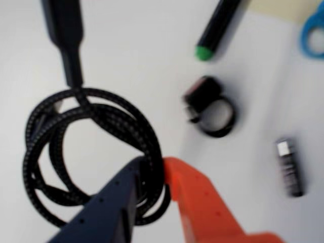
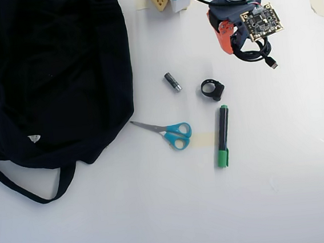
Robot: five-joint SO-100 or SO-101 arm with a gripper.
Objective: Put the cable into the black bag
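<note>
In the wrist view my end effector [image 1: 154, 169] is pinching the cable [image 1: 91, 152] between its dark blue finger and its orange finger. I have only one side of the coil, where a few strands are bunched together. The rest of the loop hangs free to the left, and the long dark plug [image 1: 66, 35] sticks out at the top. The picture is blurred, so I cannot tell whether every strand sits between my fingers. My worry is that a loose loop slips out and the coil unwinds as I carry it. Below the coil on the white bench [image 1: 126, 45] lie the marker [image 1: 215, 28], a small black wristwatch and a small dark stick [image 1: 289, 167]. A dangling loop could snag or drag any of these.

In the overhead view my end effector [image 2: 236, 41] is at the top right with the cable [image 2: 256, 52] bunched under it, one plug end poking out to the lower right. The black bag [image 2: 54, 80] lies well apart, on the far left. Its mouth is wide open, but the cable may land on top of the cloth rather than inside. The scissors [image 2: 171, 132] and the other small things lie between us, so a low path could sweep them aside.
</note>
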